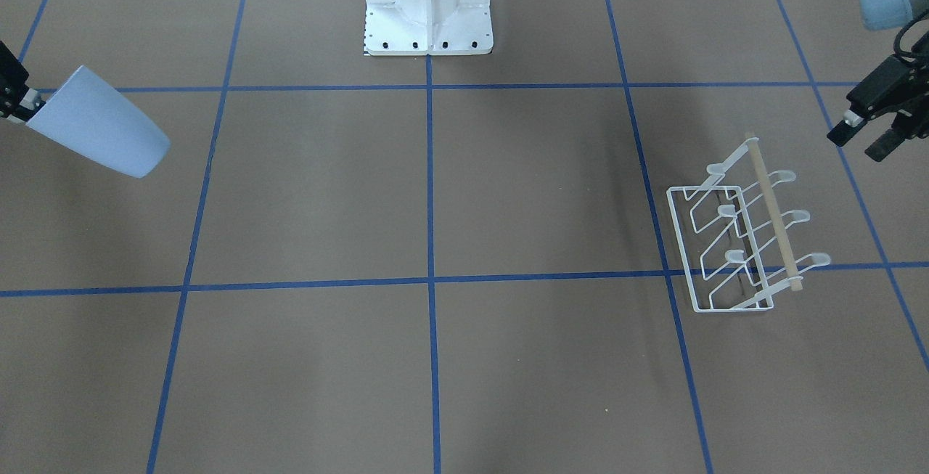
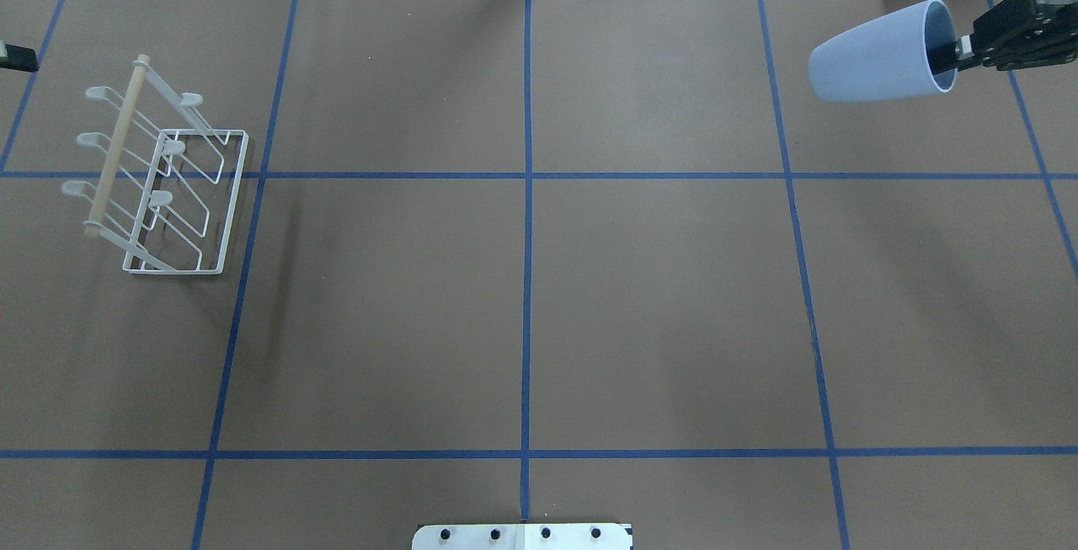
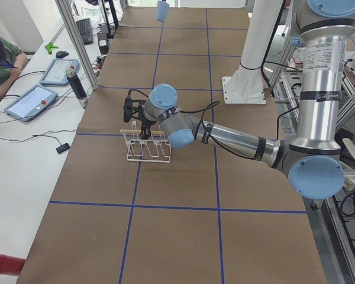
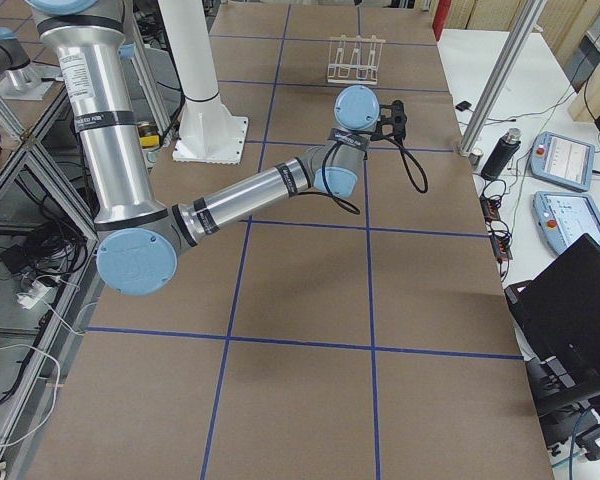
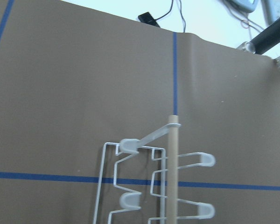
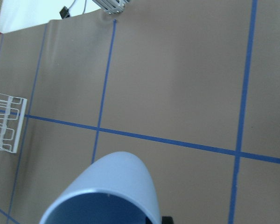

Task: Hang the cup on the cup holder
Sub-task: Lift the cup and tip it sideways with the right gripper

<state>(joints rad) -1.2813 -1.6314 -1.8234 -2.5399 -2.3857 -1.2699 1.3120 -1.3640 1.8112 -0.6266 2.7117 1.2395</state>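
Note:
The pale blue cup hangs in the air on its side at the table's far right, mouth toward my right gripper. That gripper is shut on the cup's rim, with one finger inside. The cup also shows in the front view and in the right wrist view. The white wire cup holder with its wooden rod stands at the far left, also seen in the front view. No cup is on it. My left gripper is open and empty, raised beside the rod's end.
Blue tape lines divide the brown table into squares. The robot's white base plate is at the near middle edge. A side table with tablets and a seated person lies beyond the table's far edge.

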